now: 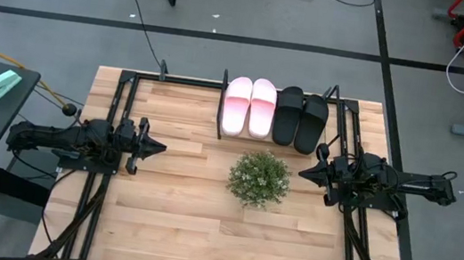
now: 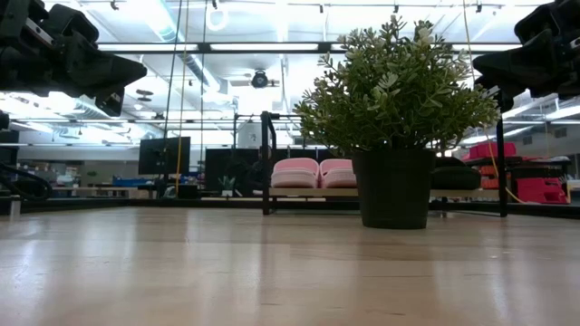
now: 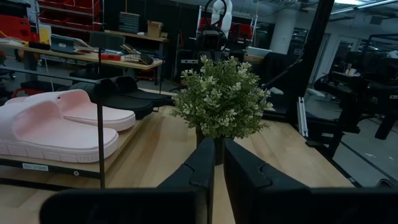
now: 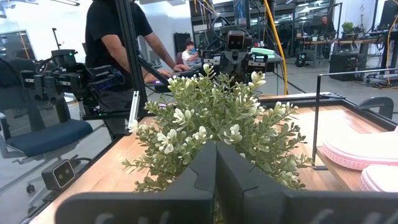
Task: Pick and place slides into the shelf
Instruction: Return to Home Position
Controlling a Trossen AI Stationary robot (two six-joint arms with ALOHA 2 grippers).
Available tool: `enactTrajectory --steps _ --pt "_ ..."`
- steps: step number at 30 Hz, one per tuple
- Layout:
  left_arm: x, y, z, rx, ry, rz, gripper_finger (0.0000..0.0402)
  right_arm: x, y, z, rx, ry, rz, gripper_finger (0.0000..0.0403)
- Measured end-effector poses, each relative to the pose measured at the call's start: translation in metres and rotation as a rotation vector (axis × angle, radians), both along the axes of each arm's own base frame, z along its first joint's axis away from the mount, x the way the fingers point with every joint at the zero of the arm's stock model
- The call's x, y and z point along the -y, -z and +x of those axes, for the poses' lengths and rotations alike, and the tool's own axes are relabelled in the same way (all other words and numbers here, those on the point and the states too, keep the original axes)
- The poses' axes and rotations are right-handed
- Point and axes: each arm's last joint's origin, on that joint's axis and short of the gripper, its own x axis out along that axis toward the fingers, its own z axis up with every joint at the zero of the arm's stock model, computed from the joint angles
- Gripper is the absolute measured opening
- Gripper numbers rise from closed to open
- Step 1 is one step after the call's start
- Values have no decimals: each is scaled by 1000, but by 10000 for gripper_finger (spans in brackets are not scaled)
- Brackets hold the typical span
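Note:
Two pale pink slides (image 1: pixel 249 105) and two black slides (image 1: pixel 300 118) lie side by side, soles down, in the shelf (image 1: pixel 220 115) at the table's far edge. In the low view the pink pair (image 2: pixel 314 172) sits on the rack behind the plant; the left wrist view shows them (image 3: pixel 59 124) beside a shelf post (image 3: pixel 99 143). My left gripper (image 1: pixel 161 148) hovers level at the table's left, shut and empty, its fingers (image 3: pixel 205 168) aimed at the plant. My right gripper (image 1: pixel 302 172) hovers level at the right, shut and empty (image 4: pixel 216 149).
A small green bushy plant (image 1: pixel 259 178) in a black pot (image 2: pixel 393 187) stands mid-table between the two grippers, near of the shelf. A person (image 4: pixel 118 37) stands beyond the table's left side. Bare wood lies toward the near edge (image 1: pixel 200 234).

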Motion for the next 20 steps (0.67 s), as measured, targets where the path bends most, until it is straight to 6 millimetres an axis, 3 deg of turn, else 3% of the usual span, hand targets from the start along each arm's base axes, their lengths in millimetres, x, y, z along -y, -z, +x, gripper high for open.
enactTrajectory --steps 20 --pt "0 0 0 0 0 0 25 0 0 0 0 0 0 10"
